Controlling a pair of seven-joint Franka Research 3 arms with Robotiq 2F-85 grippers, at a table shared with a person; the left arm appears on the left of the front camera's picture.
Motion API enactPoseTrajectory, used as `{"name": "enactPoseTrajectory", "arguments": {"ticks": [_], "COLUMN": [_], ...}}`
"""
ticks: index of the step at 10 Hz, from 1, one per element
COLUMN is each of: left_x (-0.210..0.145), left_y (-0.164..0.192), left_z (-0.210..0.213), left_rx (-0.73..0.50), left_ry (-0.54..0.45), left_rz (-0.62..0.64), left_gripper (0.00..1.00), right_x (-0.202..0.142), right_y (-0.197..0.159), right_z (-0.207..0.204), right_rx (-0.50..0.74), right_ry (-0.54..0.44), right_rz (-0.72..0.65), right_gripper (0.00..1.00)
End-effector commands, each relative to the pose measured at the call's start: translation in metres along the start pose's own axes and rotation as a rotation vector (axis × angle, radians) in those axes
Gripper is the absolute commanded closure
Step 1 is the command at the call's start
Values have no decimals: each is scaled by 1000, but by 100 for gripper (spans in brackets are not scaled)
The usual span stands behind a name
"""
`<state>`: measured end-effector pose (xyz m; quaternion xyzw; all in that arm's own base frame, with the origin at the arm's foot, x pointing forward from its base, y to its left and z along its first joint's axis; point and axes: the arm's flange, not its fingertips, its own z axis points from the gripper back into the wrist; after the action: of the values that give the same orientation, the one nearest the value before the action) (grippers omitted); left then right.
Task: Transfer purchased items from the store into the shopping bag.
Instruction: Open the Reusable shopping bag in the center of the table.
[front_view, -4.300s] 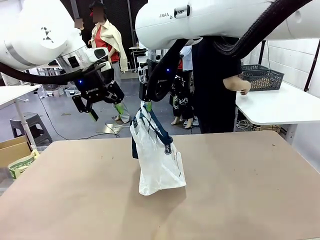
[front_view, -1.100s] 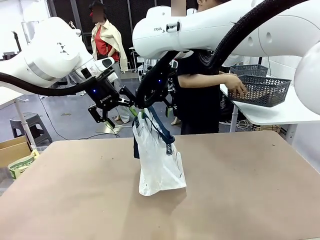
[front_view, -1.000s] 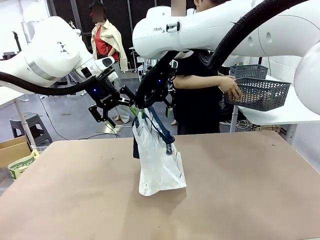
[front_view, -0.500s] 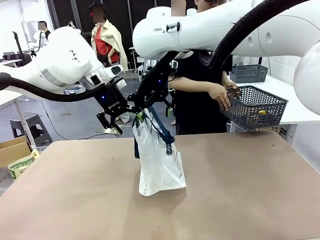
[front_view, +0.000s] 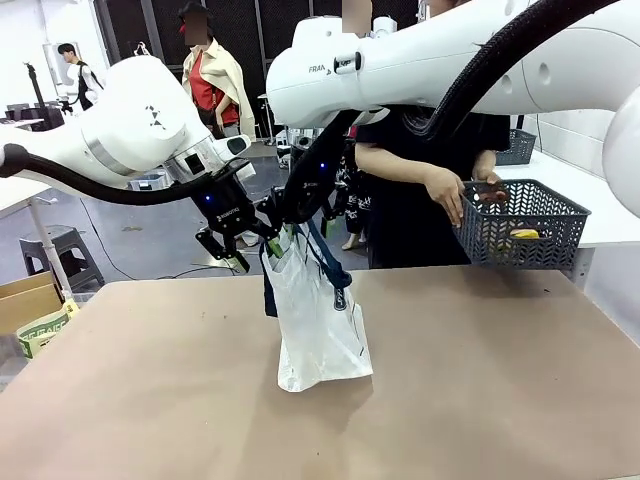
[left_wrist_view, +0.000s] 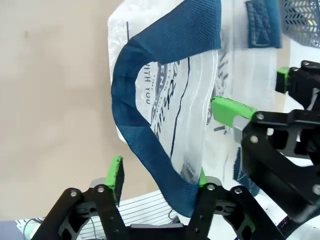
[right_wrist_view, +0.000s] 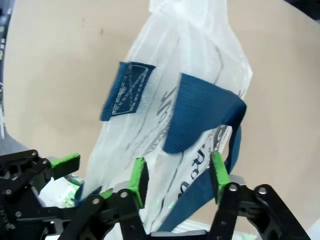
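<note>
The shopping bag (front_view: 318, 320) stands slumped on the surface (front_view: 480, 380), its navy handles (front_view: 325, 262) drawn up. Above the bag, the left pincer (left_wrist_view: 159, 172) straddles one handle loosely, closing. The right pincer (right_wrist_view: 178, 170) brackets the other, and it does not grip yet. If a handle slips, the mouth could collapse before the person's basket (front_view: 525, 225), to the bag's right, is emptied.

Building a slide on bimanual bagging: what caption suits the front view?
Left pincer and right pincer at the shopping bag's navy handles; a person holds a basket behind.
</note>
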<state>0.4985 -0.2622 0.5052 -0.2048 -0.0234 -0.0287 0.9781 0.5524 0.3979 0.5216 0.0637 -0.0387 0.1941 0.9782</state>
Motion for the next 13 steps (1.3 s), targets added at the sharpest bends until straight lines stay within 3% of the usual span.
{"name": "enactPoseTrajectory", "arguments": {"ticks": [1, 4, 9, 12, 13], "left_x": [2, 3, 2, -1, -1], "left_y": [-4, -5, 7, 14, 15], "left_z": [-1, -3, 8, 24, 30], "left_rx": [12, 27, 148, 212, 239], "left_ry": [-7, -13, -55, -31, -36], "left_rz": [18, 29, 93, 135, 66], "left_gripper": [100, 100, 100, 100, 100], "right_x": [-12, -24, -51, -59, -60], "right_y": [-7, -8, -35, -56, -60], "right_z": [-9, -9, 3, 4, 3], "right_rx": [22, 20, -64, -112, -113], "right_ry": [20, 47, 94, 18, 3], "right_rz": [-12, 0, 170, 267, 292], "right_gripper": [98, 100, 100, 100, 100]}}
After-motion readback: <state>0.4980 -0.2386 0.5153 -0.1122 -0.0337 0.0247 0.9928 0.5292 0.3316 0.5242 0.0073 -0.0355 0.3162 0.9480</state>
